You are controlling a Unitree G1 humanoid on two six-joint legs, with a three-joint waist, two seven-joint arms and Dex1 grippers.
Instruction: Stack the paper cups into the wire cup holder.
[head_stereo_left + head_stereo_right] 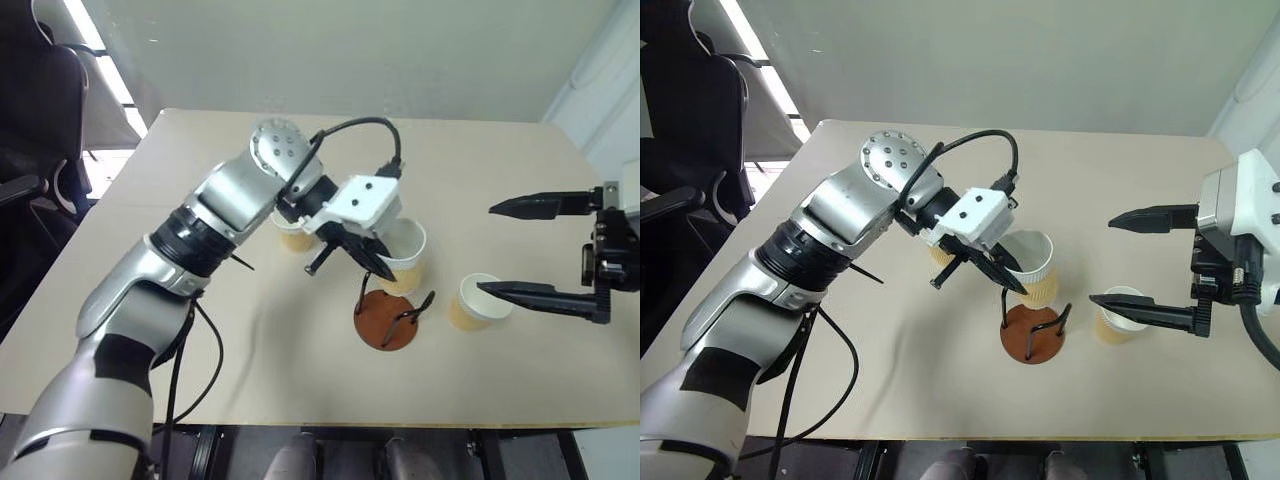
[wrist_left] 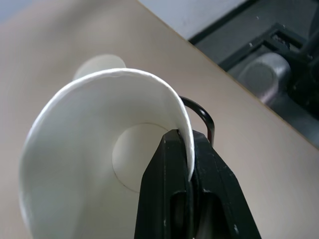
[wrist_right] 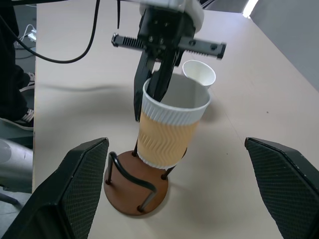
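Note:
My left gripper (image 1: 383, 268) is shut on the rim of a paper cup (image 1: 406, 252), one finger inside the wall and one outside (image 2: 189, 154). This tan cup (image 3: 168, 133) hangs tilted just above the wire cup holder (image 1: 385, 322), its bottom between the black wire loops over the reddish-brown disc (image 3: 133, 193). A second paper cup (image 1: 477, 303) stands on the table to the right, beside the lower finger of my open right gripper (image 1: 487, 248), which holds nothing. A third cup (image 1: 292, 236) stands behind the left wrist, partly hidden by it.
The beige table (image 1: 200, 350) ends close in front of the holder and runs further back and left. A black office chair (image 1: 40, 110) stands off the table's left side. A black cable (image 1: 360, 125) loops over the left wrist.

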